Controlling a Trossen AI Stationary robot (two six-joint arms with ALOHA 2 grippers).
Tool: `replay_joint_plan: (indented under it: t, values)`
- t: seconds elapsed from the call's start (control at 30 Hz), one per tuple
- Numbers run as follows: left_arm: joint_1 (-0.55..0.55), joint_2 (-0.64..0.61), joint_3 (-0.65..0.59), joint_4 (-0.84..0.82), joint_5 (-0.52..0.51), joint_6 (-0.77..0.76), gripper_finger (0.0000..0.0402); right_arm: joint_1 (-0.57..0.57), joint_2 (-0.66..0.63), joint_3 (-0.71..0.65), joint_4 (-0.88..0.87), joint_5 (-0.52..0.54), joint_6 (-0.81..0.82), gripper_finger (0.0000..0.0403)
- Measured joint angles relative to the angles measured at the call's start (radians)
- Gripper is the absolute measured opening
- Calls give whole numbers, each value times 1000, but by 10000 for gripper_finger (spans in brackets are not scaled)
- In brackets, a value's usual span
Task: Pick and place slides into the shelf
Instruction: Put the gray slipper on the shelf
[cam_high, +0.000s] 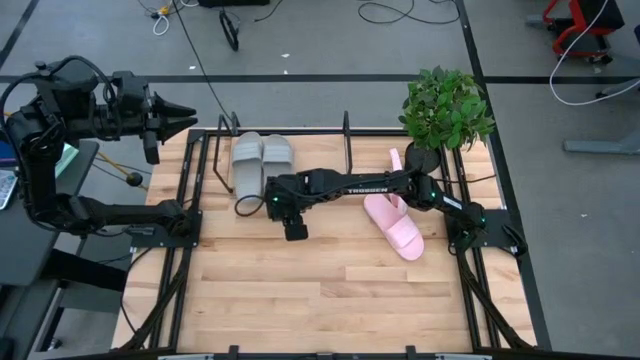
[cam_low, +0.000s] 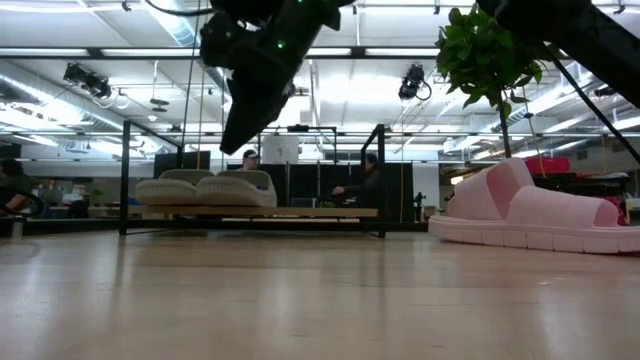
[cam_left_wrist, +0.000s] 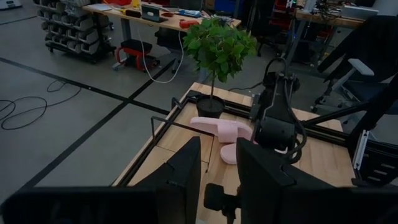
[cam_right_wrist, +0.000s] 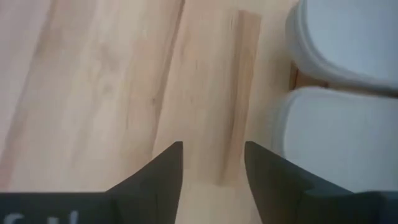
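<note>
The grey pair of slides (cam_high: 262, 160) lies side by side on the left part of the black wire shelf (cam_high: 347, 150) and shows in the low view (cam_low: 205, 188). The pink pair (cam_high: 396, 222) lies on the table to the shelf's right; one slide leans on the other (cam_low: 535, 212). My right gripper (cam_high: 272, 205) hangs open over bare wood just in front of the grey slides' near ends (cam_right_wrist: 348, 137), fingers pointing down (cam_right_wrist: 213, 163), holding nothing. My left gripper (cam_high: 190, 115) is open and raised beyond the table's far left corner (cam_left_wrist: 219, 171).
A potted plant (cam_high: 447, 108) stands at the table's far right corner, behind the pink slides. Black arm-mount rails (cam_high: 190, 200) run along the table's left and right sides. The shelf's right part holds nothing. Bare wood (cam_high: 320, 290) fills the near half of the table.
</note>
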Motion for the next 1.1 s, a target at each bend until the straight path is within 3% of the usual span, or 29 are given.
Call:
replay_joint_plan:
  t: [0.33, 0.5, 0.6, 0.77, 1.1]
  values:
    - [0, 0, 0, 1, 0, 0, 107, -41, 1, -20, 57, -55, 4, 120]
    - [0, 0, 0, 1, 0, 1, 107, -55, 1, -20, 66, -194, 17, 57]
    - [0, 0, 0, 1, 0, 2, 107, -58, 14, -20, 84, -193, 16, 11]
    - [0, 0, 0, 1, 0, 2, 107, -64, 41, -22, 124, -200, 9, 8]
    - [0, 0, 0, 1, 0, 2, 107, -78, 51, -46, 151, -72, 0, 3]
